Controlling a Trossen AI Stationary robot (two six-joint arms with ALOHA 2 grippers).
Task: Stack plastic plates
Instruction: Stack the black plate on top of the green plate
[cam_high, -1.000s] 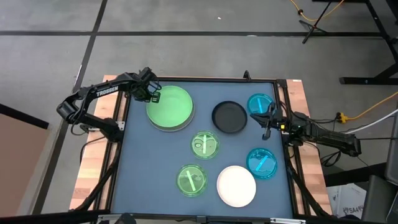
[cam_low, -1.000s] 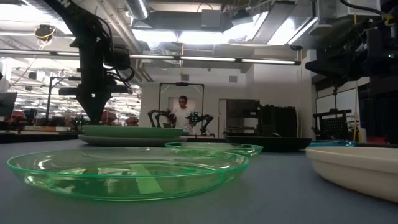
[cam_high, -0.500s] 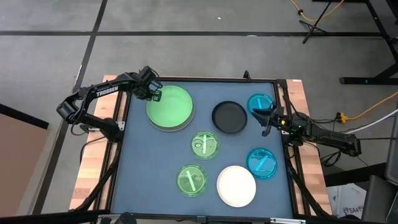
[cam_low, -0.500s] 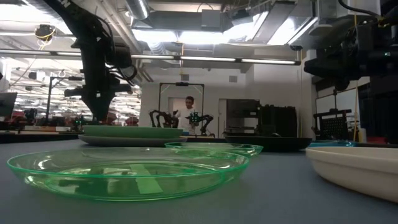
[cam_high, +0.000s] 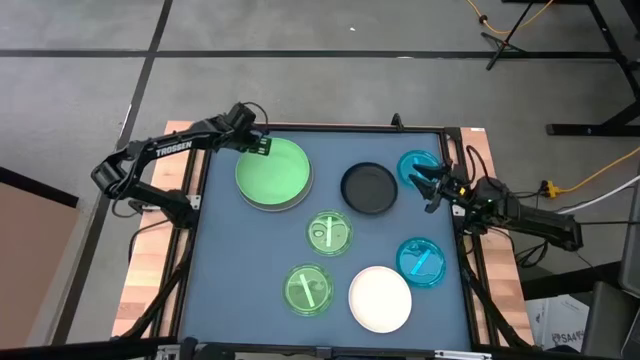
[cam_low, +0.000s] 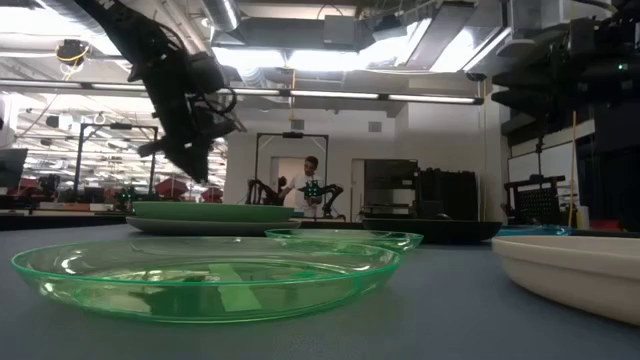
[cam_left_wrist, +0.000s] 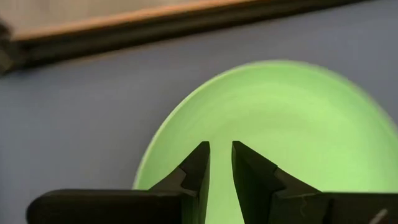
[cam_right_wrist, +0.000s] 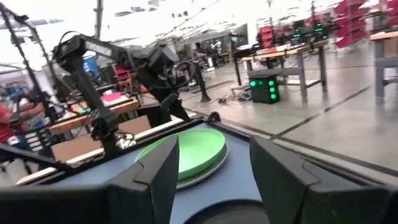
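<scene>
Left gripper (cam_high: 262, 146), fingers nearly together and empty, hovers over the light green plate (cam_high: 274, 172) near the table's far edge; right gripper (cam_high: 424, 181), jaws spread, hangs above a cyan plate (cam_high: 413, 164).

Overhead view: evenly lit, no hard shadows on the table (cam_high: 250, 260), detail crisp to the edges. Low view: strongly backlit — ceiling light strips (cam_low: 330, 97) blew out to white, and the left arm (cam_low: 170, 80) read as a near silhouette. The nearest translucent green plate (cam_low: 205, 275) caught soft highlights along its rim; the white plate (cam_low: 570, 270) at the edge was shaded beneath. Left wrist view: the light green plate (cam_left_wrist: 292, 130) was soft and out of focus, its rim smeared. Right wrist view: motion-blurred throughout — background washed out by glare.
</scene>
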